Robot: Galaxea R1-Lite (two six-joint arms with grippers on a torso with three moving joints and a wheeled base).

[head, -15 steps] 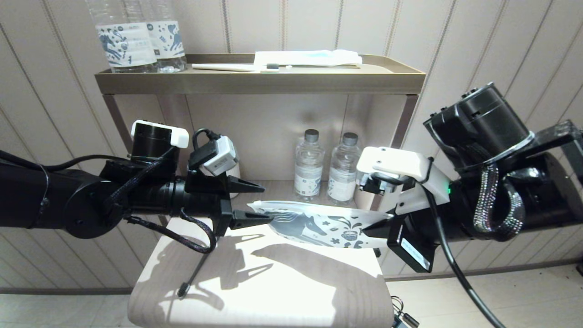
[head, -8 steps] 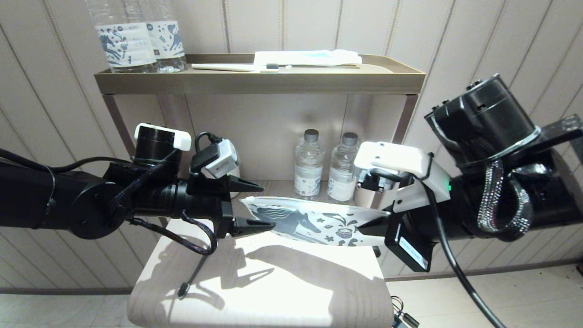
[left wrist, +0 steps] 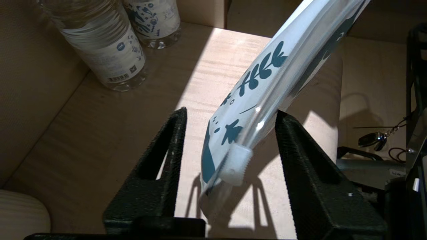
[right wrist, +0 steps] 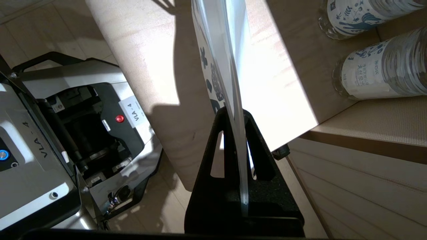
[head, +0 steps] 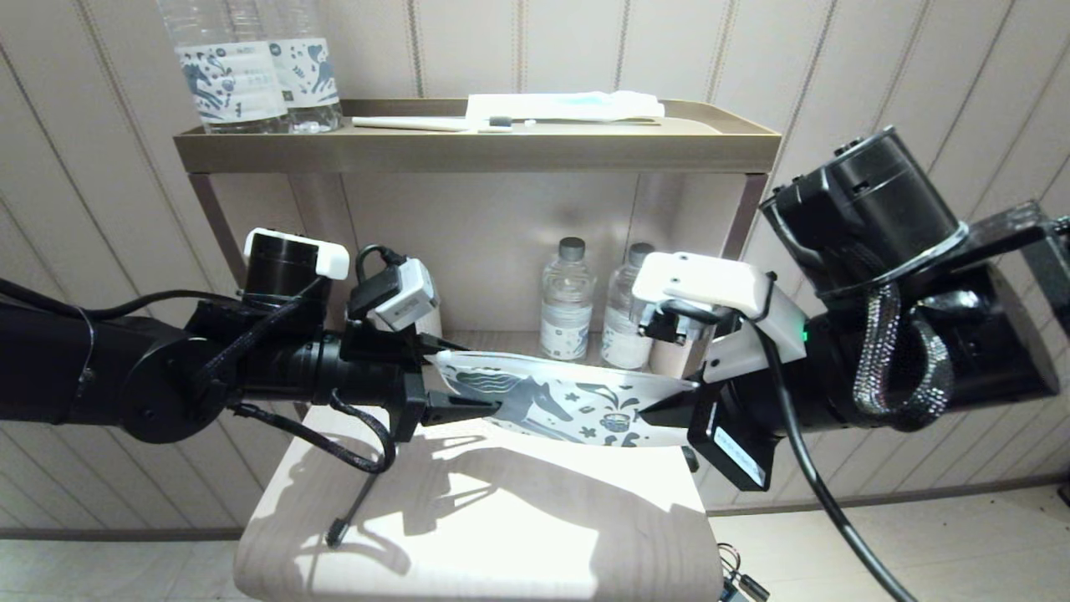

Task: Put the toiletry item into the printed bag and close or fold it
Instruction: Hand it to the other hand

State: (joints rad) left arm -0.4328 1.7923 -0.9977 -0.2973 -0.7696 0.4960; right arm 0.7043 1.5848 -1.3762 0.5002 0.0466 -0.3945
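The printed bag (head: pixel 568 401), white with a dark-blue horse and flowers, hangs level above the pale stool top between my two arms. My right gripper (head: pixel 660 411) is shut on its right end, and the thin edge runs between the closed fingers (right wrist: pixel 257 146). My left gripper (head: pixel 472 376) stands open around the bag's left end. There the white zip slider (left wrist: pixel 235 165) sits between the spread fingers (left wrist: pixel 166 146), and I cannot tell whether it touches either one. The slim light-grey toothbrush lies on the top tray.
The wooden stool top (head: pixel 485 518) lies under the bag. Two small water bottles (head: pixel 567 301) stand on the lower shelf behind it. The top tray (head: pixel 476 146) holds two large bottles (head: pixel 251 75), a white-handled toothbrush (head: pixel 435 124) and a white-and-blue packet (head: pixel 568 104).
The right gripper has carried the bag left and slightly up. The bag's left end has slid deeper between the left gripper's open fingers.
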